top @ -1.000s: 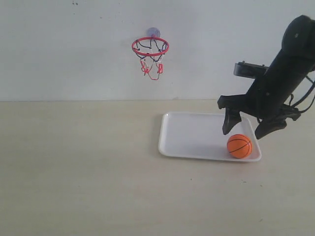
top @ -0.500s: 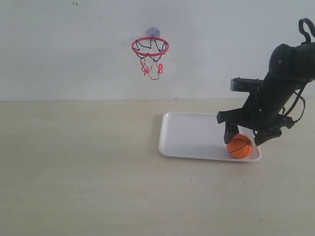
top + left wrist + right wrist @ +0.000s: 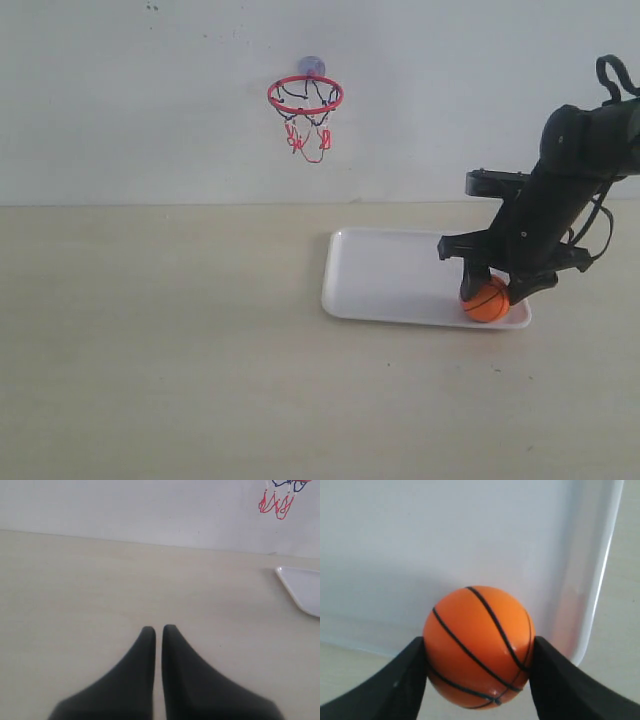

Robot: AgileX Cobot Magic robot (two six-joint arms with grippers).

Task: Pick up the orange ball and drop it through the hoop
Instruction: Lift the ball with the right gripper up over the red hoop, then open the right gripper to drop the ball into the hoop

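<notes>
The orange ball sits in the near right corner of the white tray. My right gripper has come down over it and is shut on it. In the right wrist view both black fingers press the sides of the orange ball, with the tray beneath. The hoop, with its red ring and dangling net, hangs on the back wall, up and to the left of the tray. My left gripper is shut on nothing above bare table, with the hoop's net and a corner of the tray ahead of it.
The pale table stretches left of and in front of the tray. The white wall rises behind the table. The left arm does not show in the exterior view.
The right arm dropped from above the tray down onto the ball. Its fingers went from spread apart to closed against the ball's sides. The ball stayed in place.
</notes>
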